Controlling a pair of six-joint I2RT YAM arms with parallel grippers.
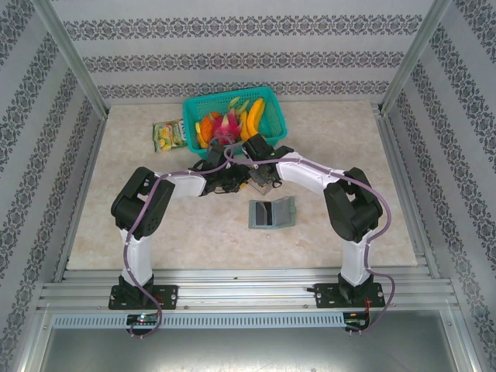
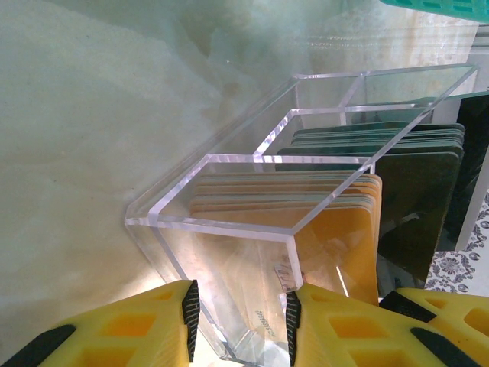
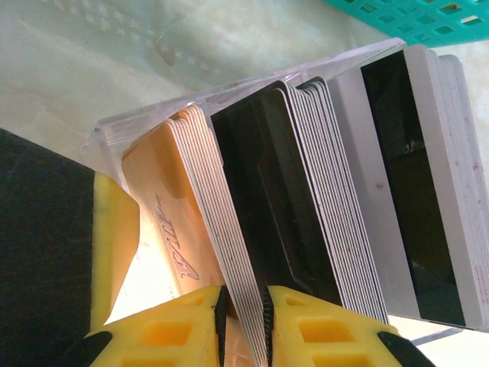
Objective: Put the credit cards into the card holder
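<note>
A clear plastic box (image 2: 229,222) stands on the table with the credit cards upright in its compartments: an orange stack (image 3: 164,199), a dark stack (image 3: 260,191) and white-striped ones (image 3: 397,191). My left gripper (image 2: 241,317) is part open at the box's near end. My right gripper (image 3: 244,317) reaches in from above, its pads pinched on the white edges of the orange stack. The card holder (image 1: 271,213), a grey-green wallet, lies open on the table in front of both grippers (image 1: 248,174).
A teal basket (image 1: 232,116) full of toy fruit stands just behind the box. Left of it lies a yellow-green snack packet (image 1: 168,136). Metal rails and patterned walls bound the table on all sides.
</note>
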